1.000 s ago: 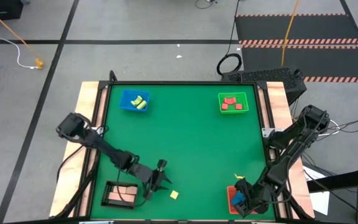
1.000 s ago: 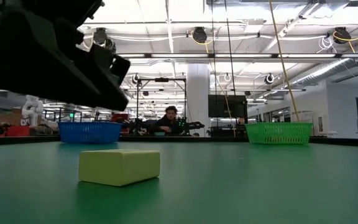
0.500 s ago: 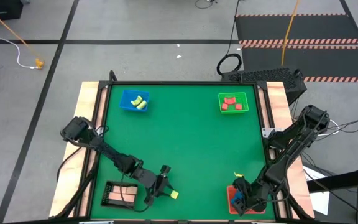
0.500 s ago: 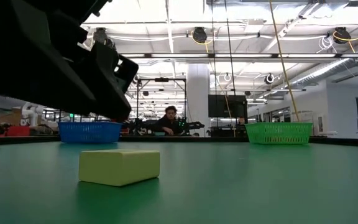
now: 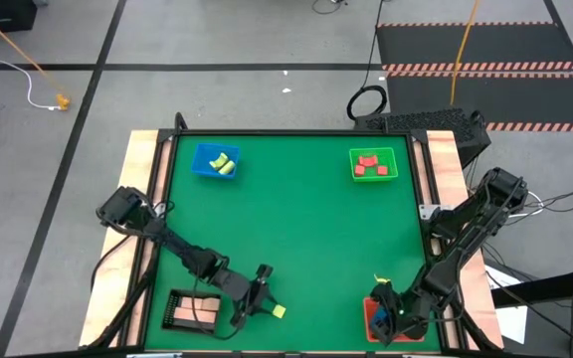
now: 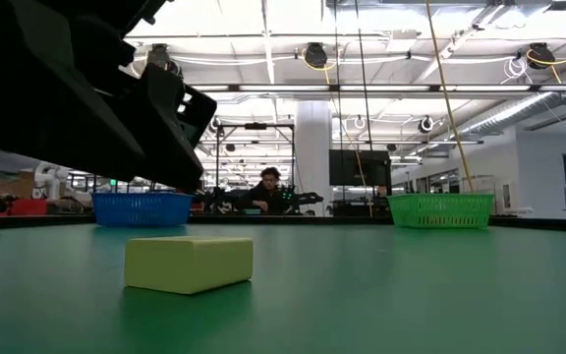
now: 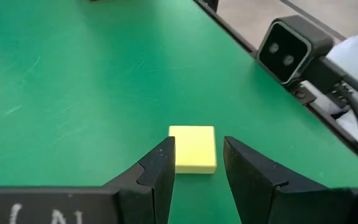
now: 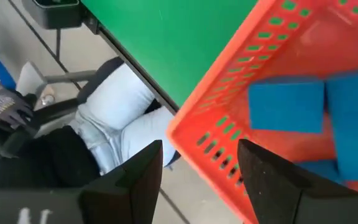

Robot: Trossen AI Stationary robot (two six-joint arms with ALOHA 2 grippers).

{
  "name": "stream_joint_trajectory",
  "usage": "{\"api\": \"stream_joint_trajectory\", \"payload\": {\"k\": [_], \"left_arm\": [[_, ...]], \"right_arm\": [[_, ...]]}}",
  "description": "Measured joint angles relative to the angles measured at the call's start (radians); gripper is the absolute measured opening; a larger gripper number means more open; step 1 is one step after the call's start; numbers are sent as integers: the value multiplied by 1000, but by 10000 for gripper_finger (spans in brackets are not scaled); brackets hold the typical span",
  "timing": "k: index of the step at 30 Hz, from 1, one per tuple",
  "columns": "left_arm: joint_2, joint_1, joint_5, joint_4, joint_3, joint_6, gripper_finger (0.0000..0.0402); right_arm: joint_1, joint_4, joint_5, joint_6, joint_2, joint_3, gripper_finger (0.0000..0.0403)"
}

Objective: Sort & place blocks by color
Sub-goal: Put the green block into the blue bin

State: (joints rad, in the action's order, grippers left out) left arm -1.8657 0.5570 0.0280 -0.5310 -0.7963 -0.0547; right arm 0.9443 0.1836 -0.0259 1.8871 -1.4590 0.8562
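Note:
A yellow-green block (image 5: 280, 311) lies flat on the green mat near the table's near edge; the low view shows it close up (image 6: 189, 263). My left gripper (image 5: 269, 306) is open just to its left. In the left wrist view its fingertips (image 7: 197, 152) appear on either side of the block's (image 7: 193, 148) near end without touching it. My right gripper (image 5: 384, 320) is open above the red tray (image 5: 371, 328) at the near right corner. That tray (image 8: 229, 118) holds blue blocks (image 8: 286, 107).
A black tray (image 5: 192, 310) with pale pink blocks sits left of my left gripper. At the far edge stand a blue tray (image 5: 215, 161) with yellow-green blocks and a green tray (image 5: 372, 165) with red blocks. The low camera (image 7: 288, 50) sits at the near edge, just beyond the block.
My left gripper has moved toward the near edge and down to the yellow-green block, ending with its open fingers above and just short of the block. The block has stayed where it was.

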Motion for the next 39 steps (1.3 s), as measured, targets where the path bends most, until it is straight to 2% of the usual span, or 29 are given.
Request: {"api": "stream_joint_trajectory", "payload": {"k": [4,6,13,17,22,25,29,33,39], "left_arm": [[0,8,0,-22,0,-3,136],[0,10,0,-30,0,-7,136],[0,13,0,-49,0,-3,136],[0,7,0,-49,0,-2,136],[0,1,0,-49,0,3,136],[0,1,-7,-49,0,2,136],[0,-3,-11,-49,0,3,136],[0,-20,-15,-49,0,2,136],[0,-58,-74,-54,1,3,136]], "right_arm": [[-2,-61,64,25,9,0,197],[-1,-73,51,-26,21,0,197],[-66,-42,-139,-352,101,0,197],[-128,87,-235,-537,206,0,197],[-223,263,-448,-736,363,0,197],[-294,259,-530,-902,436,-9,197],[-417,109,-470,-1102,533,-96,197],[-542,-139,-329,-1226,623,-250,197],[-692,-547,-129,-1342,696,-488,197]]}}
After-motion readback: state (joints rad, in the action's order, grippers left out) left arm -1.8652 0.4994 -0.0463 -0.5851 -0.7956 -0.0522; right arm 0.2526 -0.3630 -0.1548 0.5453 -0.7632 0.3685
